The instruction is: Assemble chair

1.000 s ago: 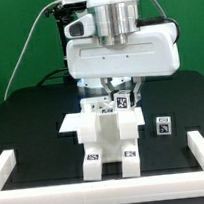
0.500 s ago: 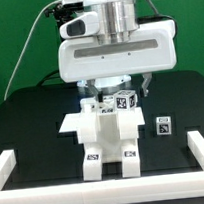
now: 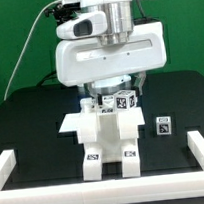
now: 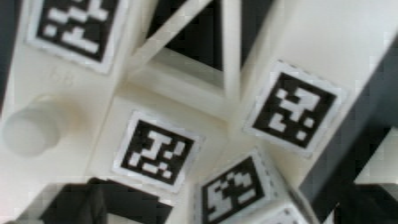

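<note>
The partly built white chair (image 3: 103, 135) stands upright in the middle of the black table, with tags on its two front feet and on the tagged block (image 3: 121, 101) at its top back. My gripper (image 3: 116, 89) hangs just above that block, jaws spread wide and holding nothing. In the wrist view the chair's white plates (image 4: 196, 70) with several tags fill the picture very close up. My gripper (image 4: 222, 205) has its dark fingers (image 4: 80, 200) on either side of a tagged block (image 4: 240, 190), apart from it.
A small loose tagged cube (image 3: 162, 127) lies on the table at the exterior view's right. Low white border rails run along the front (image 3: 108, 197), the left (image 3: 13, 163) and the right (image 3: 199, 147). A green wall stands behind.
The arm has shifted toward the exterior view's left over the chair. The tagged block on top has turned; the other chair parts and the loose cube have not moved.
</note>
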